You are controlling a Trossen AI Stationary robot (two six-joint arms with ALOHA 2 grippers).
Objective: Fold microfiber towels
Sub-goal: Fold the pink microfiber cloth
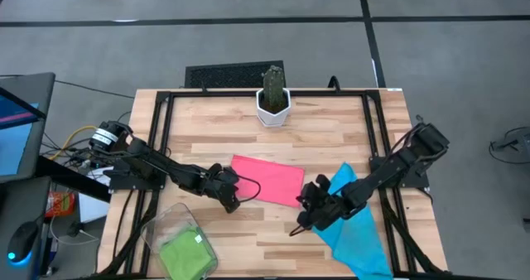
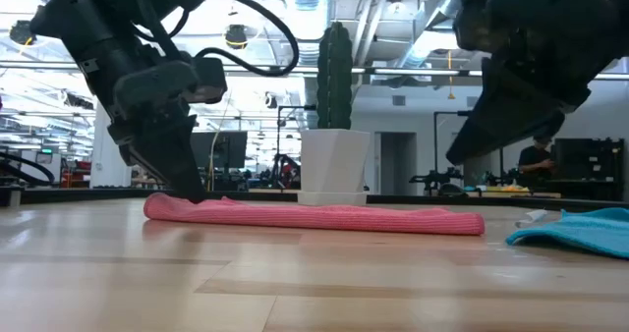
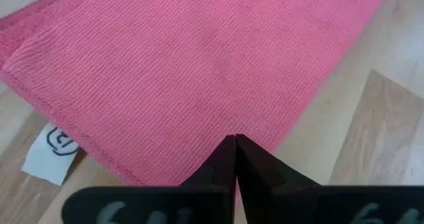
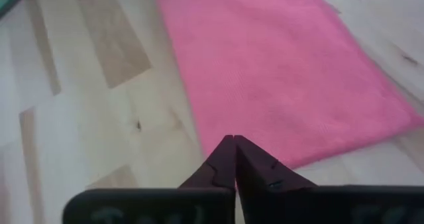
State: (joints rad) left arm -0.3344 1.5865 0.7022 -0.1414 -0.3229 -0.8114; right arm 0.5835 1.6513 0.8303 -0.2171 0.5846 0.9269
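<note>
The surface (image 1: 348,131) is a light wooden butcher-block top with a black metal frame running along its edges. Lying flat near its middle is a folded pink towel (image 1: 267,180), with a small white tag (image 3: 48,154) showing at one edge. Just beside it, towards the right front corner, a blue towel (image 1: 358,230) lies rumpled and stretches to the front edge. At the back edge, near the centre, stands a white pot (image 1: 272,108) holding a green cactus (image 1: 273,80). At the left front corner sits a clear plastic bin (image 1: 177,222) with a green towel (image 1: 185,253) inside it.
</note>
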